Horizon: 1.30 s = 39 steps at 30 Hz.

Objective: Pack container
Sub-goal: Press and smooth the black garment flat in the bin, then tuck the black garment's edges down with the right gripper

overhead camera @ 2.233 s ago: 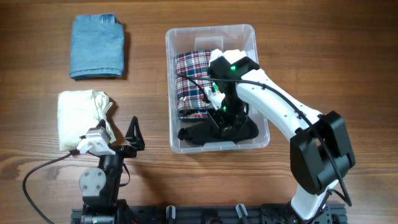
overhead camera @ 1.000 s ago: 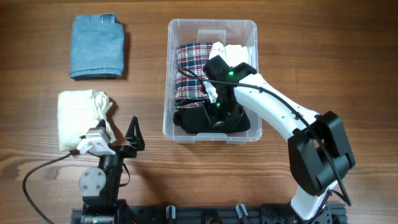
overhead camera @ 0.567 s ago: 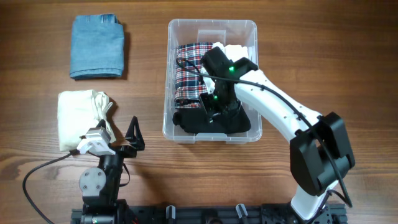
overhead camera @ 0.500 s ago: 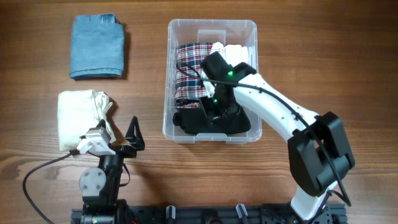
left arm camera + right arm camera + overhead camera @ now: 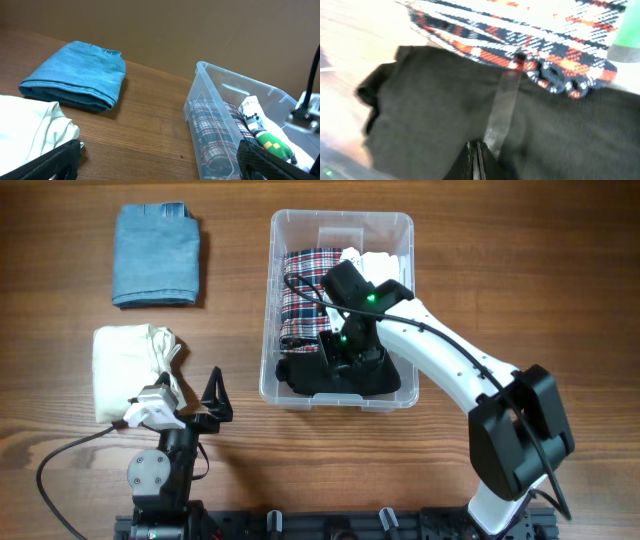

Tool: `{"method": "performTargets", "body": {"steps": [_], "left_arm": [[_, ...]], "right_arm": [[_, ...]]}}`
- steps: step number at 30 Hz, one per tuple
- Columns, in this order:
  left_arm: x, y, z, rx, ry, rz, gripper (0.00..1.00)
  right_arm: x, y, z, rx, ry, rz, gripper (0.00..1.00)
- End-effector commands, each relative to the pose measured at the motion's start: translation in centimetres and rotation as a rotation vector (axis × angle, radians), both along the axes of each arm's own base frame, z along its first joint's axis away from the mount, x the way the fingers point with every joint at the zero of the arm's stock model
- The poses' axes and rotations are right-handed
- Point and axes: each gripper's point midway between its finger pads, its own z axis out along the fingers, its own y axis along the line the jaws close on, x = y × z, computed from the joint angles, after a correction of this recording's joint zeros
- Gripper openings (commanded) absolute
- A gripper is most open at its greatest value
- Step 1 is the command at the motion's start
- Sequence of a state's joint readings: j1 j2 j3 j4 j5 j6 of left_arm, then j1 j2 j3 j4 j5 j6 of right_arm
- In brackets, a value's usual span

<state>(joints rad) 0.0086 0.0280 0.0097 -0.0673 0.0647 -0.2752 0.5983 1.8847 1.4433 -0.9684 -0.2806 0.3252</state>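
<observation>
The wooden table (image 5: 230, 280) fills the overhead view. The clear container (image 5: 340, 218) sits right of centre, now square to the table edges; two seconds ago it lay skewed, its near right corner further right. My right arm (image 5: 440, 360) reaches into it from the near right, much as it did half a second ago. A folded blue cloth (image 5: 157, 255) lies far left and a cream cloth (image 5: 125, 365) just nearer, both unmoved. Inside the container, a plaid cloth (image 5: 300, 295) fills the far left, a black cloth (image 5: 340, 380) the near end, and a white cloth (image 5: 375, 265) the far right. My right gripper (image 5: 475, 152) is closed, tips together against the black cloth; whether it pinches fabric I cannot tell. My left gripper (image 5: 214, 394) rests wide apart beside the cream cloth, holding nothing.
</observation>
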Motion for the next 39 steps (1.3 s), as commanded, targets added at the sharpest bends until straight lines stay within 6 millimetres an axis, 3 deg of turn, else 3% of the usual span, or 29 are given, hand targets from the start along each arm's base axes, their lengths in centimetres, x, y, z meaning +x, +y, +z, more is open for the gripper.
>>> {"method": "performTargets", "body": {"steps": [1, 9, 12, 17, 22, 26, 30, 36, 39], "left_arm": [[0.0, 0.3, -0.3, 0.006, 0.007, 0.013, 1.0], [0.0, 0.3, -0.3, 0.006, 0.007, 0.013, 1.0], [0.0, 0.3, -0.3, 0.006, 0.007, 0.013, 1.0], [0.0, 0.3, -0.3, 0.006, 0.007, 0.013, 1.0], [0.0, 0.3, -0.3, 0.006, 0.007, 0.013, 1.0], [0.0, 0.3, -0.3, 0.006, 0.007, 0.013, 1.0], [0.0, 0.3, -0.3, 0.006, 0.007, 0.013, 1.0], [0.0, 0.3, -0.3, 0.006, 0.007, 0.013, 1.0], [0.0, 0.3, -0.3, 0.006, 0.007, 0.013, 1.0]], "right_arm": [[-0.3, 1.6, 2.6, 0.075, -0.023, 0.037, 0.04], [-4.1, 4.9, 2.3, 0.071, -0.003, 0.161, 0.04], [-5.2, 5.1, 1.7, 0.018, -0.01, 0.192, 0.04], [-4.8, 3.9, -0.2, -0.086, -0.014, 0.166, 0.04], [-3.9, 4.9, -2.1, -0.08, -0.024, 0.174, 0.04], [-3.2, 5.5, -1.9, -0.055, -0.052, 0.172, 0.04], [-2.3, 5.4, -0.3, -0.045, -0.07, 0.171, 0.04], [0.3, 3.3, 5.8, -0.074, -0.126, 0.132, 0.04], [0.8, 2.6, 6.0, -0.084, -0.137, 0.142, 0.04]]}}
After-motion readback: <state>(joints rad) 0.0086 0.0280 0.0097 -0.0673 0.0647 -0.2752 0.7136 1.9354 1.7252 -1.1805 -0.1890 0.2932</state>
